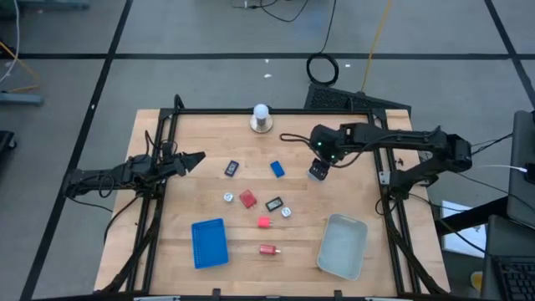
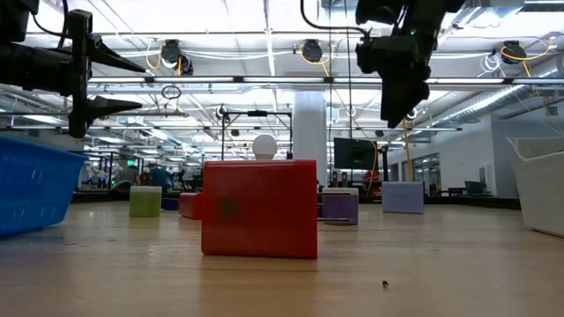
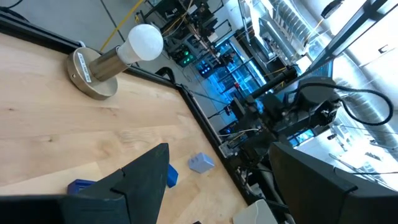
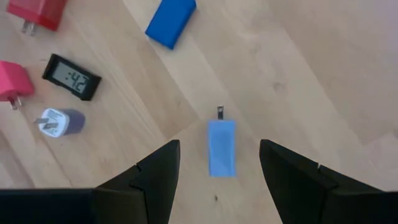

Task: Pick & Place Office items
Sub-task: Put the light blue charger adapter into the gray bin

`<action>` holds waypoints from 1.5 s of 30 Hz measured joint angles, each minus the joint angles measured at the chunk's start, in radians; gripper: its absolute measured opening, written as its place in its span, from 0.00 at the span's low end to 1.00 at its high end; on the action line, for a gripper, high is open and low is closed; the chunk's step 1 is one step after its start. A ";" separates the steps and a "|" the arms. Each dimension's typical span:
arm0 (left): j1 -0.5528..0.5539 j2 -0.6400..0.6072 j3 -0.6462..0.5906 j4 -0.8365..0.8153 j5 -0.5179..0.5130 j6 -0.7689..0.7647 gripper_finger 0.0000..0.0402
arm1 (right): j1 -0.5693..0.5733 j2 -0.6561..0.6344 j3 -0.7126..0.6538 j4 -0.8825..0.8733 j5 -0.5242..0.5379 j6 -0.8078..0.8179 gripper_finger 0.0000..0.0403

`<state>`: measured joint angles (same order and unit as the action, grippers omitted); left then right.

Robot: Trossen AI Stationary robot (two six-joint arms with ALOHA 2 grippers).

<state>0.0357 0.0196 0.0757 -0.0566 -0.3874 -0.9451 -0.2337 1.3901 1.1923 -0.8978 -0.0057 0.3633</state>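
Right hand (image 4: 217, 165) spread, hovering over light-blue block (image 4: 221, 147) on worktop (image 4: 323, 68): lower straight, straddle evenly, pinch long sides. Left hand (image 1: 194, 159) spread, waiting.

Overall light: bright and even across the pale wooden tabletop (image 1: 201, 150), coming from overhead.
Source: long ceiling strip lights (image 2: 264, 35) blaze white in the low view, washing out the ceiling.
Shadows: soft and short; the light-blue rectangular plug block (image 4: 221, 148) barely casts one.
Focus: the red plastic block (image 2: 259, 209) up close looks soft, the hall beyond hazy.
Glare: blue-lit room background in the left wrist view.
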 joint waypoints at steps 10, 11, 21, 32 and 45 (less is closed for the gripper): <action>0.000 0.000 0.000 0.000 -0.003 -0.030 0.69 | 0.013 0.106 -0.004 -0.019 -0.022 -0.073 0.53; 0.000 0.000 0.000 0.000 -0.003 -0.033 0.69 | 0.018 0.118 -0.004 -0.019 -0.021 -0.087 0.53; 0.000 0.000 0.000 0.000 -0.006 -0.105 0.69 | 0.039 0.146 -0.025 0.061 -0.016 -0.173 0.53; 0.000 0.000 0.000 0.000 -0.005 -0.213 0.69 | 0.032 0.146 -0.026 0.059 0.091 -0.211 0.53; 0.000 0.000 0.000 0.000 -0.005 -0.257 0.69 | 0.032 0.146 -0.026 0.074 0.084 -0.167 0.53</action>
<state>0.0357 0.0193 0.0757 -0.0566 -0.3927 -1.2021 -0.2020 1.5356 1.1660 -0.8242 0.0780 0.1967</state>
